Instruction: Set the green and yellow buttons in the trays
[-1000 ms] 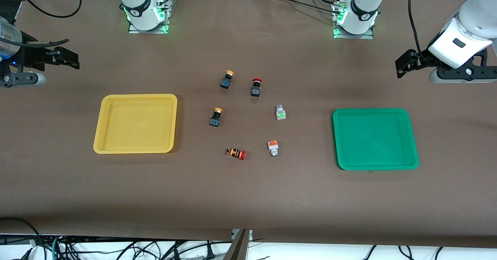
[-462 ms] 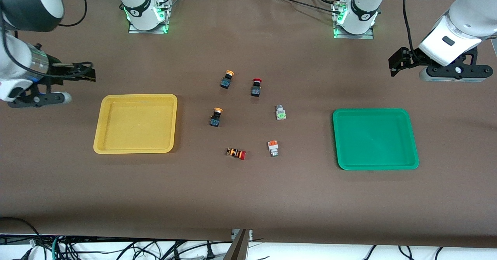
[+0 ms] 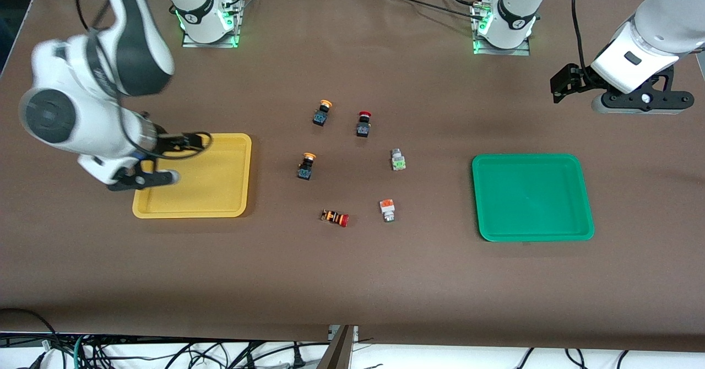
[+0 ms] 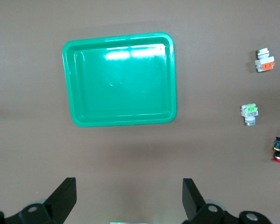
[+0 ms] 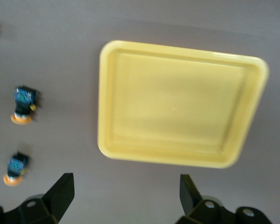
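Two yellow-capped buttons (image 3: 322,111) (image 3: 306,166) and two white-grey buttons, one with a green block (image 3: 397,160) and one with an orange block (image 3: 387,210), lie on the table between the trays. The yellow tray (image 3: 220,182) and the green tray (image 3: 531,195) are both empty. My right gripper (image 3: 190,140) is open and empty over the yellow tray's rim. Its wrist view shows the tray (image 5: 177,102) and both yellow-capped buttons (image 5: 23,105) (image 5: 15,170). My left gripper (image 3: 563,85) is open and empty, up over bare table beside the green tray (image 4: 119,79).
A red-capped black switch (image 3: 363,123) lies beside the yellow-capped button farther from the front camera. A red-capped switch with an orange-striped body (image 3: 335,217) lies beside the orange-block button. Both arm bases stand along the table's edge farthest from the front camera.
My right arm has swung in from its end of the table to over the yellow tray. My left gripper has shifted slightly toward the middle. The buttons and trays have not moved.
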You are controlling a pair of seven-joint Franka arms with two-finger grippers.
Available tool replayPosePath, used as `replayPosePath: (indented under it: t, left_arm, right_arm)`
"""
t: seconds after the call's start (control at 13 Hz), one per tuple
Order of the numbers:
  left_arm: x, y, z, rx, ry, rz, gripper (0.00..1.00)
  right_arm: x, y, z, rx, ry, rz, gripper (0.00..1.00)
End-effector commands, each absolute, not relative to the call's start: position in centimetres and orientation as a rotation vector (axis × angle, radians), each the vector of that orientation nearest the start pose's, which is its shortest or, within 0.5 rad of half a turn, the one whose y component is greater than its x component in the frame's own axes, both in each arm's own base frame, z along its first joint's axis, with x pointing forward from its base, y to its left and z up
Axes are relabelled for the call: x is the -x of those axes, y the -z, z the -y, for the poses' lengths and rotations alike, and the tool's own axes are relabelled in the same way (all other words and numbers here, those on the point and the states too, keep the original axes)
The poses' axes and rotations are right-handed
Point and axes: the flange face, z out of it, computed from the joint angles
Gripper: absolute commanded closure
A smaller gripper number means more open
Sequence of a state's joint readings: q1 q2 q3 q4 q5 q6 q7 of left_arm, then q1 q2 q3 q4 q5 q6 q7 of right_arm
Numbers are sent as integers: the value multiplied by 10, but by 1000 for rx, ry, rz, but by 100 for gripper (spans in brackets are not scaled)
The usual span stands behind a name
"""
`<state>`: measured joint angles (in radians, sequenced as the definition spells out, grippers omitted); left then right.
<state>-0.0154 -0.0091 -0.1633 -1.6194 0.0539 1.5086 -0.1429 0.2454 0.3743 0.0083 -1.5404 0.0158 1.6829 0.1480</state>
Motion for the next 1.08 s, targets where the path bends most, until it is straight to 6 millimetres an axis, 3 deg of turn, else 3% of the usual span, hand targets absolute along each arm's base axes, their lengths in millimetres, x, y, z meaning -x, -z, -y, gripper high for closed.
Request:
replayPosePath:
  t: [0.0,0.15,0.31,0.38,0.46,0.62,0.77,1.0]
  left_arm:
    - [-538,-594,108,3042,-181,-117,0]
    - [-540,-593,110,3068,-185,-117,0]
    - [-552,-565,115,3086,-271,-146,0]
    - [-563,-537,117,3081,-345,-147,0]
    - [-575,-511,121,3087,-411,-157,0]
    - [-598,-462,149,3090,-499,-198,0]
    - [-615,-434,172,3122,-400,-239,0]
    - [-639,-392,181,3154,-291,-247,0]
  right_arm:
    - [-616,-387,-224,3169,-366,26,0]
    - [-594,-360,-268,3194,-353,-117,0]
    - [-559,-335,-320,3215,-327,-203,0]
    - [-542,-321,-341,3221,-309,-250,0]
    - [-527,-304,-352,3219,-285,-307,0]
    - [-507,-287,-367,3211,-275,-320,0]
    - [-489,-276,-383,3194,-270,-407,0]
    - [-458,-244,-395,3156,-231,-455,0]
